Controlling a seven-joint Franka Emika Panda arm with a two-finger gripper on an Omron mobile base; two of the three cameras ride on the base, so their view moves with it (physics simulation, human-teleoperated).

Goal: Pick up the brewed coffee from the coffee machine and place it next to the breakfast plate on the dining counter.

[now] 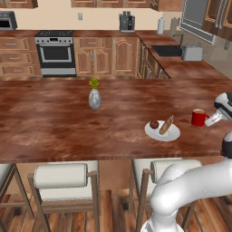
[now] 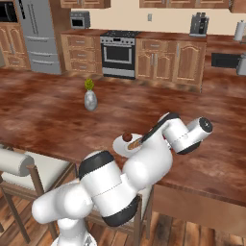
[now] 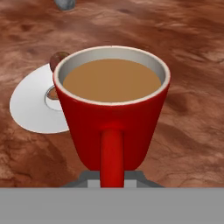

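Mug (image 3: pixel 112 109) of coffee is upright in the air near the plate (image 3: pixel 33 107), handle facing the gripper (image 1: pixel 213 118), jaws clamped on it.

Counter (image 1: pixel 54 122): plate (image 1: pixel 162 131), vase (image 1: pixel 94 98) (mug (image 1: pixel 198 117) held above it)

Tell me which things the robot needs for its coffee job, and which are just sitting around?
Needed: red mug of coffee, held by the gripper; white breakfast plate; dining counter; coffee machine.

Just sitting around: vase, oven, toaster, stools.
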